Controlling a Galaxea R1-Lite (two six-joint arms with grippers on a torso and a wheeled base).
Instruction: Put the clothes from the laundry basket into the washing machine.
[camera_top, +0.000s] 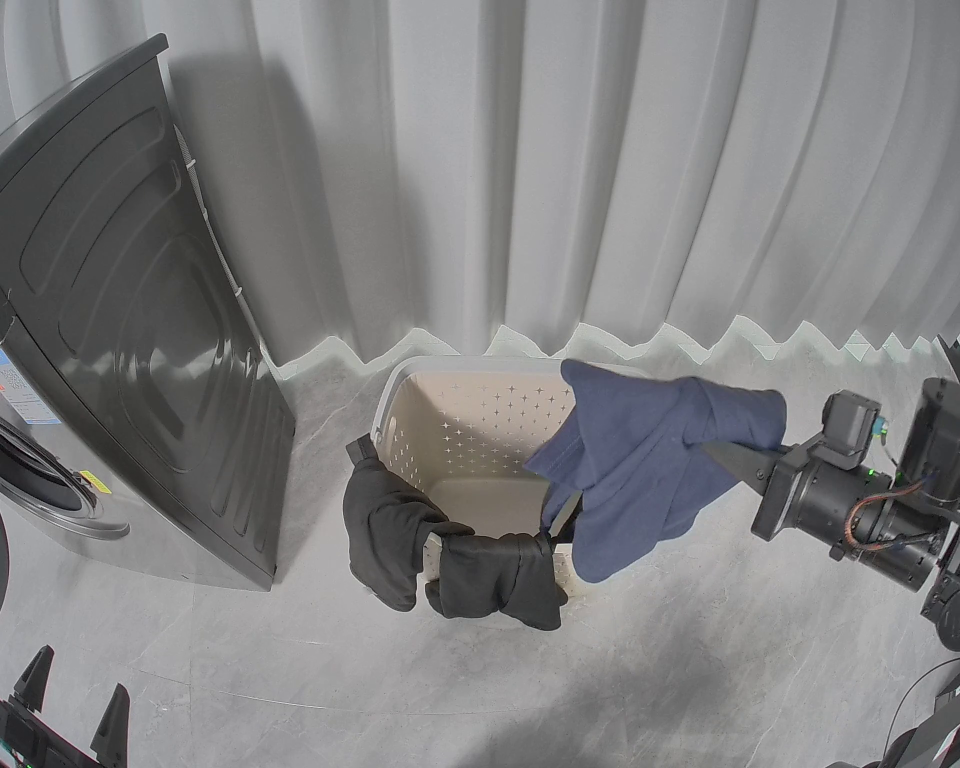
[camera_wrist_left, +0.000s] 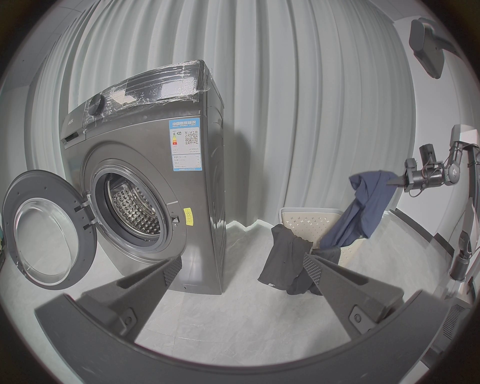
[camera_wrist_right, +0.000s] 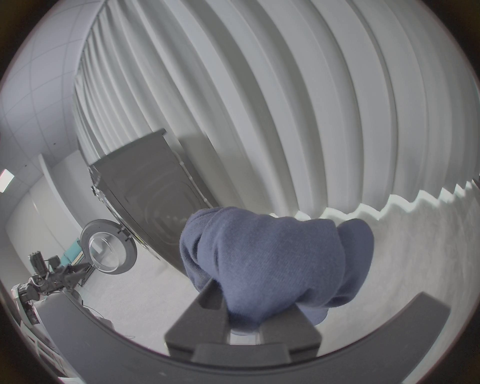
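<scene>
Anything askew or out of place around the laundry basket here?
Dark clothes hang over the near rim of the laundry basket, drooping outside instead of lying inside. The blue garment hangs from the right pincer; nothing looks damaged.

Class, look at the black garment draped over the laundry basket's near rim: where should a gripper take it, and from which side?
Probably pinch the black garment at its bunched hump atop the laundry basket's near rim, coming down from above. There the cloth is folded over the rim into a raised ridge; its ends hang flat against the wall outside.
</scene>
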